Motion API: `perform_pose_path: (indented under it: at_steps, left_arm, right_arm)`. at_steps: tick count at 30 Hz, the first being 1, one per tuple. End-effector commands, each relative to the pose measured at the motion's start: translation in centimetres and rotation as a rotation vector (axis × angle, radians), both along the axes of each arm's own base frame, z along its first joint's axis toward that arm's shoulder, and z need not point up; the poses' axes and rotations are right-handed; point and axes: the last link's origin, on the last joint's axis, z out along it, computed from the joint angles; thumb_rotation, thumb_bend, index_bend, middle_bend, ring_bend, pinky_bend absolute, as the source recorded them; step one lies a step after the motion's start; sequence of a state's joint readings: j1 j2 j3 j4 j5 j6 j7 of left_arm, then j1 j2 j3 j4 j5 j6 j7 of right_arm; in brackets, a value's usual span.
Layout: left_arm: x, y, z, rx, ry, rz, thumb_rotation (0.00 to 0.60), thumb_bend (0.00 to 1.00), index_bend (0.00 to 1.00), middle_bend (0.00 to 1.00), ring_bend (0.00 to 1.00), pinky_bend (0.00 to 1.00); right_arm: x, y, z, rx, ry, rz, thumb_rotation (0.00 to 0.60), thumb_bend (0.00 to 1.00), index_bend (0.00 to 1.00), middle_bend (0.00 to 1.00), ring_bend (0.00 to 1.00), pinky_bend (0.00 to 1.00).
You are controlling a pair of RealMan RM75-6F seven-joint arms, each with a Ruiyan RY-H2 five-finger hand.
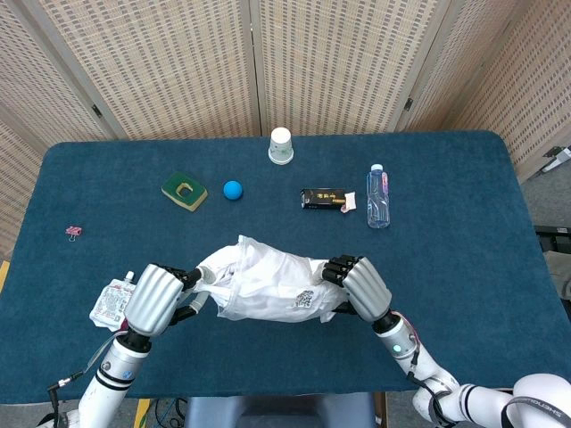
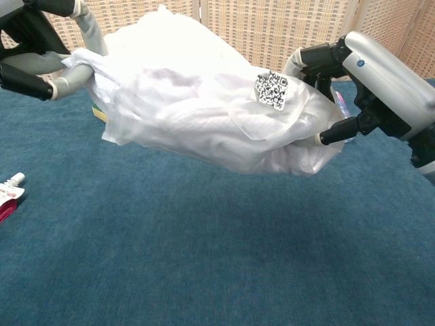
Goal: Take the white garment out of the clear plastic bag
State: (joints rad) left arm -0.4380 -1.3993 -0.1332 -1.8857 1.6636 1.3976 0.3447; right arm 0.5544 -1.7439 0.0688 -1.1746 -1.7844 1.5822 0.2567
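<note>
The clear plastic bag (image 1: 277, 292) with the white folded garment (image 2: 183, 102) inside hangs above the dark blue cloth-covered table (image 1: 464, 267), near its front edge, stretched between the two robot hands. The right robot hand (image 1: 361, 287) is closed on the bag's right end, its dark fingers (image 2: 336, 130) curled into the plastic just beside a square black-and-white code sticker (image 2: 272, 90). The left robot hand (image 1: 153, 298) grips the bag's left end, where a bunch of white fabric and plastic is pinched between its fingers (image 2: 68, 85); it holds the garment itself, not only the bag's mouth. On the table beside the left robot hand lies a white and red drink pouch (image 1: 113, 302). Further back are a small pink binder clip (image 1: 73, 232), a green square block (image 1: 185, 192), a blue ball (image 1: 233, 189), a white paper cup (image 1: 281, 145), a black rectangular packet (image 1: 325, 199) and a clear plastic water bottle (image 1: 378, 196).
</note>
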Motion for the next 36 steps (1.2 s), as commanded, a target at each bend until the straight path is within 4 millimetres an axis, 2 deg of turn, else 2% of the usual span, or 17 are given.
perform_pose_path:
  at_steps: [1, 13, 15, 17, 23, 25, 28, 36]
  left_arm:
    - [-0.3, 0.1, 0.0, 0.004, 0.001, 0.009, 0.600, 0.45, 0.72, 1.00, 0.92, 1.00]
    - [-2.0, 0.4, 0.0, 0.019, 0.031, 0.056, 0.600, 0.45, 0.72, 1.00, 0.92, 1.00]
    - [-2.3, 0.5, 0.0, 0.021, 0.036, 0.067, 0.600, 0.45, 0.72, 1.00, 0.92, 1.00]
    - [-2.6, 0.6, -0.1, 0.023, 0.044, 0.077, 0.600, 0.45, 0.72, 1.00, 0.92, 1.00]
    - [-3.3, 0.8, -0.3, 0.023, 0.062, 0.099, 0.600, 0.45, 0.72, 1.00, 0.92, 1.00]
    - [-3.4, 0.8, -0.6, 0.016, 0.064, 0.106, 0.600, 0.45, 0.72, 1.00, 0.92, 1.00]
    - [-3.3, 1.0, -1.3, 0.005, 0.086, 0.105, 0.600, 0.45, 0.72, 1.00, 0.92, 1.00]
    - [-3.5, 0.7, -3.4, -0.032, 0.167, 0.102, 0.600, 0.45, 0.73, 1.00, 0.91, 1.00]
  right_arm:
    - [-0.4, -0.1, 0.1, 0.000, 0.010, -0.008, 0.600, 0.75, 0.60, 0.66, 0.61, 0.74]
    - [-2.4, -0.7, 0.3, 0.007, 0.087, -0.066, 0.600, 0.71, 0.59, 0.64, 0.58, 0.74]
    - [-2.7, -0.9, 0.3, 0.009, 0.099, -0.077, 0.600, 0.67, 0.58, 0.62, 0.57, 0.73]
    - [-3.0, -1.1, 0.2, 0.017, 0.119, -0.094, 0.600, 0.55, 0.55, 0.59, 0.55, 0.72]
    - [-3.9, -1.8, -0.1, 0.066, 0.214, -0.157, 0.600, 0.10, 0.30, 0.37, 0.38, 0.62]
    - [-4.3, -2.0, -0.4, 0.091, 0.251, -0.188, 0.600, 0.02, 0.21, 0.29, 0.32, 0.59]
    - [-4.4, -2.3, -0.5, 0.108, 0.273, -0.222, 0.600, 0.00, 0.14, 0.21, 0.25, 0.55]
    - [-4.8, -2.2, -0.3, 0.109, 0.289, -0.243, 0.600, 0.00, 0.13, 0.19, 0.23, 0.53]
